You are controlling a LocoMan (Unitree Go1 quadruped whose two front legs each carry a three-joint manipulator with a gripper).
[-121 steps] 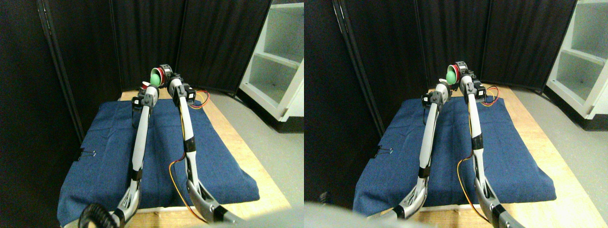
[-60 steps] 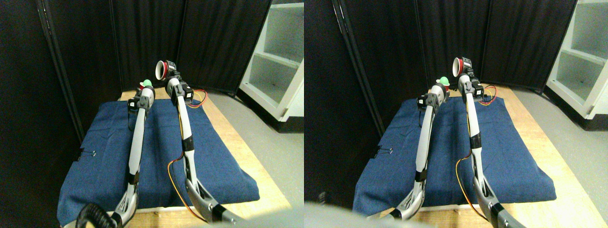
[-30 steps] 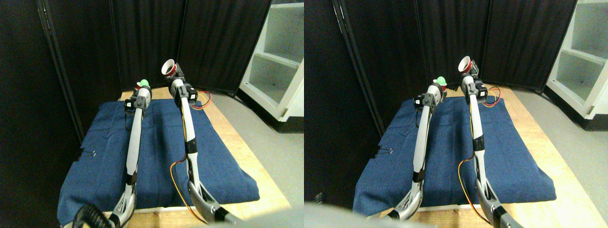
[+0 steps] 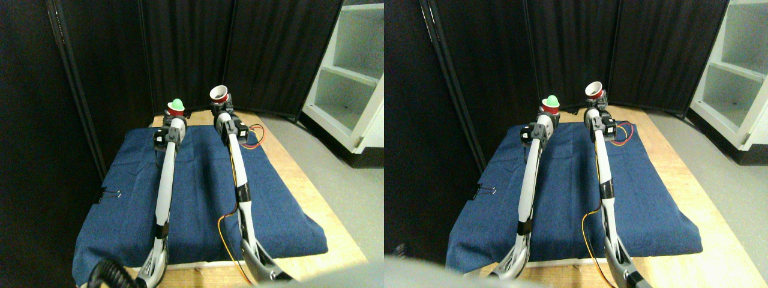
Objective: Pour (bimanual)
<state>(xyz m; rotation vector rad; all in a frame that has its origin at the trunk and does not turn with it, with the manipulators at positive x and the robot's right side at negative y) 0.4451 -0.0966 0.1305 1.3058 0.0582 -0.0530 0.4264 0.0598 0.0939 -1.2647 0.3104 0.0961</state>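
My left gripper (image 4: 176, 115) holds a red cup (image 4: 176, 110) upright above the far edge of the blue cloth (image 4: 198, 192), and a green ball (image 4: 177, 102) sits in its mouth. To its right, my right gripper (image 4: 221, 108) holds a second red cup (image 4: 219, 94) with a white, empty inside, nearly upright and slightly higher. The two cups are apart, with a clear gap between them. Both pale arms stretch forward from the bottom of the view.
The blue cloth lies on a wooden board (image 4: 300, 192). Black curtains (image 4: 180, 48) close the back and left. A white shelf unit (image 4: 351, 78) stands at the right. Red and yellow wires (image 4: 255, 132) hang by the right arm. A binder clip (image 4: 111, 194) grips the cloth's left edge.
The right cup, tilted over the left cup with the green ball at its mouth, has swung back upright and empty. The ball now sits in the left cup. The arms have spread apart.
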